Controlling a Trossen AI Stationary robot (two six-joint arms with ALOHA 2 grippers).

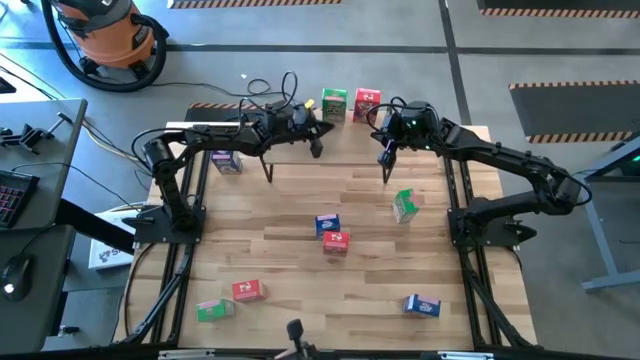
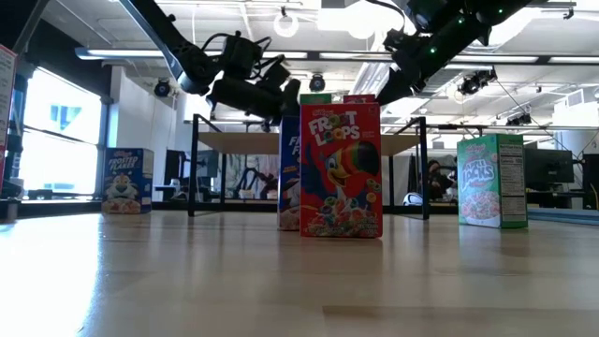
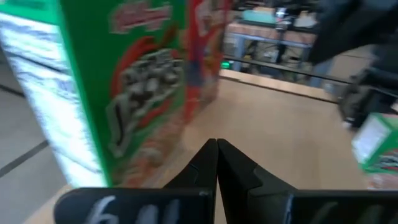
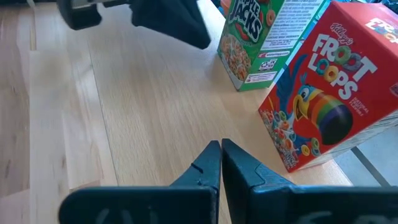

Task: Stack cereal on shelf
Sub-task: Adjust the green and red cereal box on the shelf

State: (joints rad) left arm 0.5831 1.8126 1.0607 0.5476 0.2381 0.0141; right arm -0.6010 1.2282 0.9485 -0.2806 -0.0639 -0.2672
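Above the shelf (image 1: 300, 150), both grippers' jaws are closed and empty beside two cereal boxes (image 1: 350, 104).

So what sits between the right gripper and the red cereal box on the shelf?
Nothing: in the right wrist view, bare shelf board separates the shut right gripper from the red box.

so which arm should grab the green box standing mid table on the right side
Right. The green box stands on the right half of the table, just in front of the right tool, which is shut and empty. The left tool would have to cross over.
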